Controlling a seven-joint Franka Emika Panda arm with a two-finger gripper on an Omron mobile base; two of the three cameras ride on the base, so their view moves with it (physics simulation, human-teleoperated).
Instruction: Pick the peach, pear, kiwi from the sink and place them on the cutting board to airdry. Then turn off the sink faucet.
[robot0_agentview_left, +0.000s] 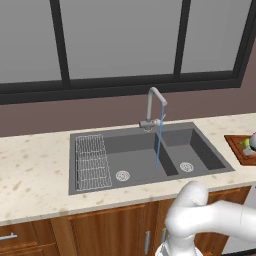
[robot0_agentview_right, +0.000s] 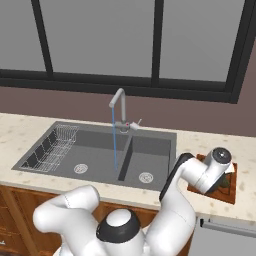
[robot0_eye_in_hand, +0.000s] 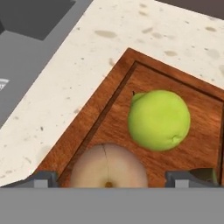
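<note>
A: Our gripper (robot0_eye_in_hand: 109, 177) hangs over the cutting board (robot0_eye_in_hand: 109, 113), and in the hand view its two finger tips (robot0_eye_in_hand: 43, 178) stand wide apart, one either side of the peach (robot0_eye_in_hand: 108, 168). We see a gap between each tip and the fruit, so we read the jaws as open and holding nothing.

B: Agreed. The peach lies on the board near the board's corner closest to the sink, pale side up. The pear (robot0_eye_in_hand: 159, 120) lies just beside it, further in on the board; whether the two touch we cannot tell.

A: And the kiwi?

B: We cannot pick it out on the board with any certainty.

A: From the right base view, our hand sits low over the board, which lies on the counter (robot0_agentview_right: 200, 140) just past the sink's right edge, near the counter's front edge. In the left base view the board pokes in at the right border with a yellow-green fruit on it.

B: Further out, the sink (robot0_agentview_left: 87, 187) shows a wire rack (robot0_agentview_left: 91, 162) in its left basin and a round drain in each basin. The sink faucet (robot0_agentview_left: 155, 102) rises at the back rim, and a thin blue stream (robot0_agentview_left: 159, 142) runs down from its spout.
</note>
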